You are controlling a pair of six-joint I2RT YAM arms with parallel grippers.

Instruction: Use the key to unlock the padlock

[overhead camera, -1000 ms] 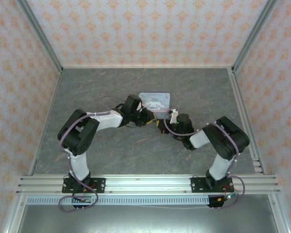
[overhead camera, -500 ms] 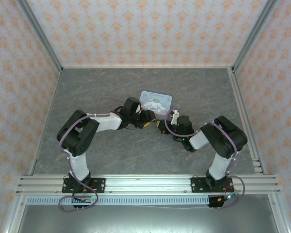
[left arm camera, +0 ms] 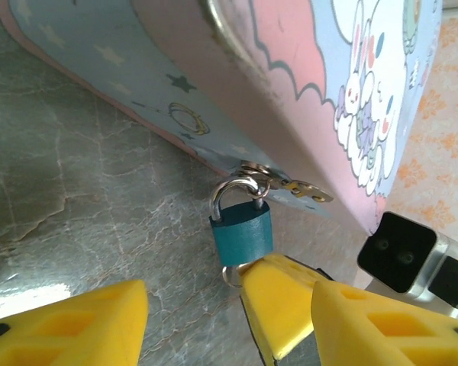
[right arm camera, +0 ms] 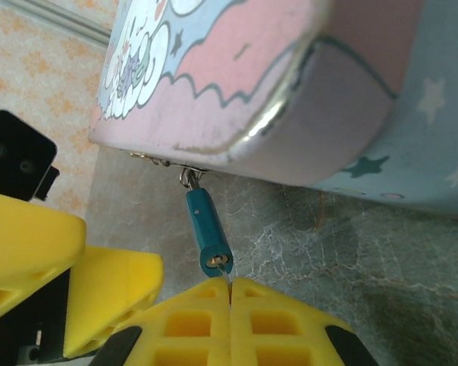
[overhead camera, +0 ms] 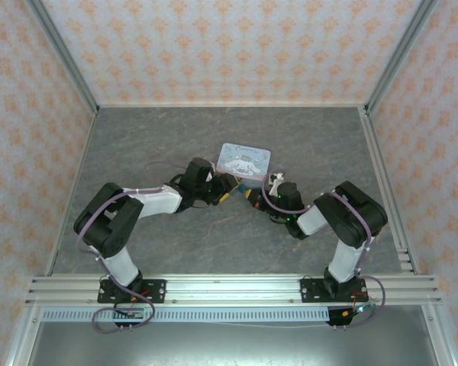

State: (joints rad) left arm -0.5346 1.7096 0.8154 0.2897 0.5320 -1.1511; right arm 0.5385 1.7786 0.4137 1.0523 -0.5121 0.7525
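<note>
Tiny padlock (left arm camera: 242, 232) dangling off the hasp (left arm camera: 286, 183) on the cartoon tin (left arm camera: 290, 91)
Right fingers (right arm camera: 191, 320) are clenched on the key (right arm camera: 224, 276), which is poked into the lock's underside. Left fingers (left arm camera: 84, 324) sit spread wide just beside it, low over the table (left arm camera: 76, 191), gripping nothing.

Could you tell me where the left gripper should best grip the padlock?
Probably the padlock by its teal body, pinched across the side edges, coming in low over the table: its shackle is hooked to the tin, and the right gripper holds the key at its bottom end.
</note>
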